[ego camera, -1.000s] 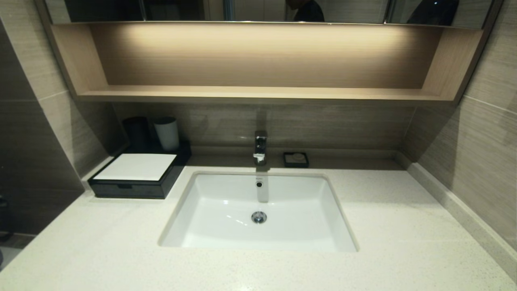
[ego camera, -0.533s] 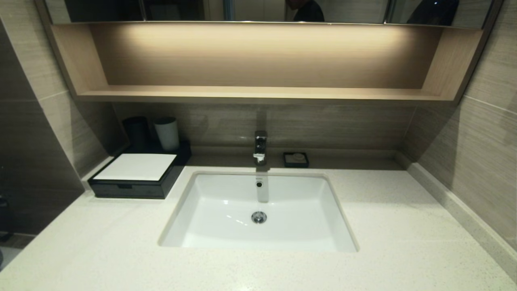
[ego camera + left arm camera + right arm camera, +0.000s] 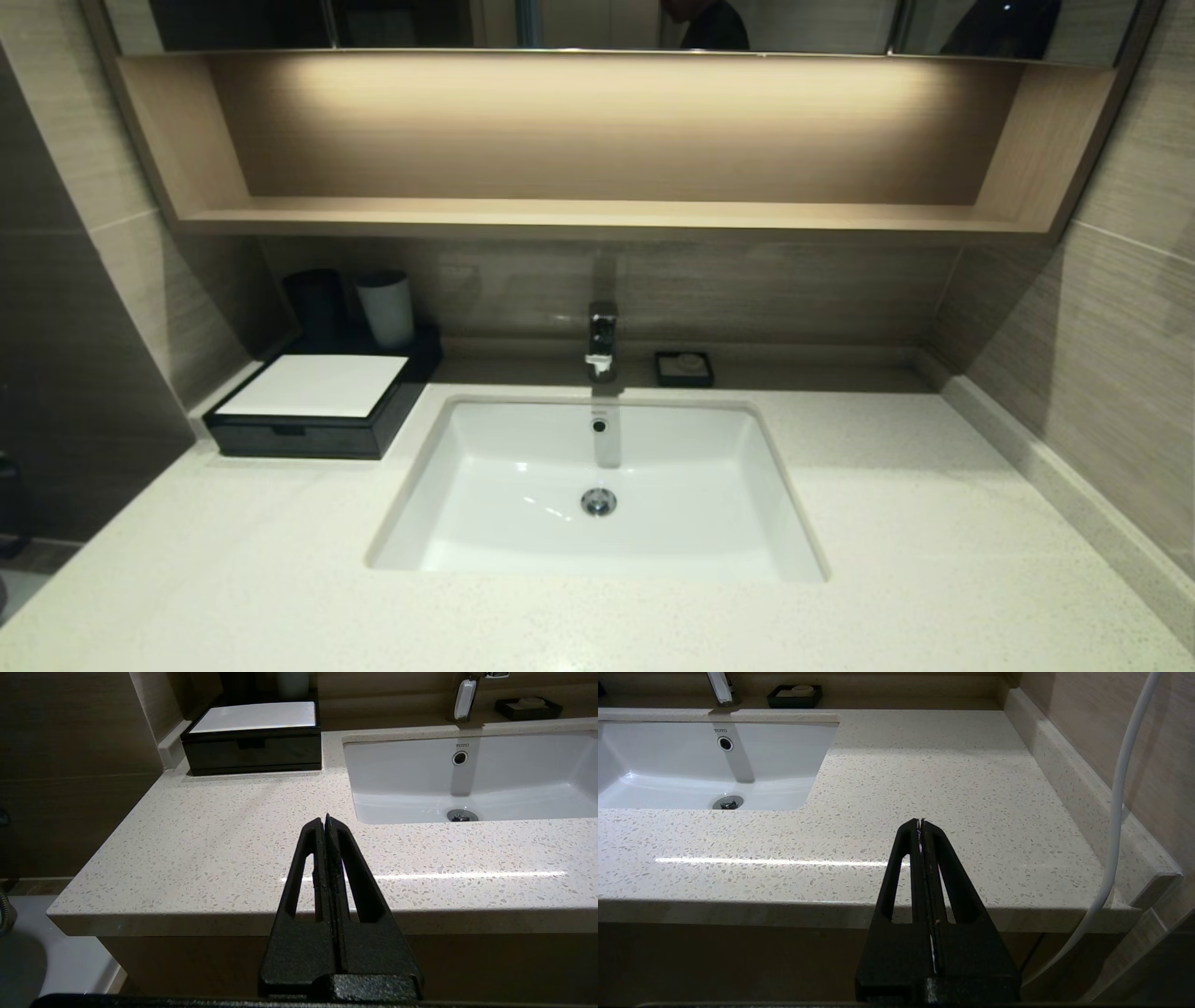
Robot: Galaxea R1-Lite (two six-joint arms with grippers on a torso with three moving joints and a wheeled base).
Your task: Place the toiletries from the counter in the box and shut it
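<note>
Hovering off counter [image 3: 210, 858] front edge, near side of sink basin [image 3: 597, 485]: L gripper [image 3: 325, 817] & R gripper [image 3: 920, 820], both pinched tight, holding nothing. Past basin's far-left corner: box [image 3: 317, 406], drawer pushed in; no wrapped toiletries visible.

Left hand [image 3: 326, 817] pressed shut, empty, held off the front edge of the worktop [image 3: 224, 849]. Black box [image 3: 252, 742] at the far left corner (drawer pushed in, white top flat), beside the sink [image 3: 514, 765].
</note>
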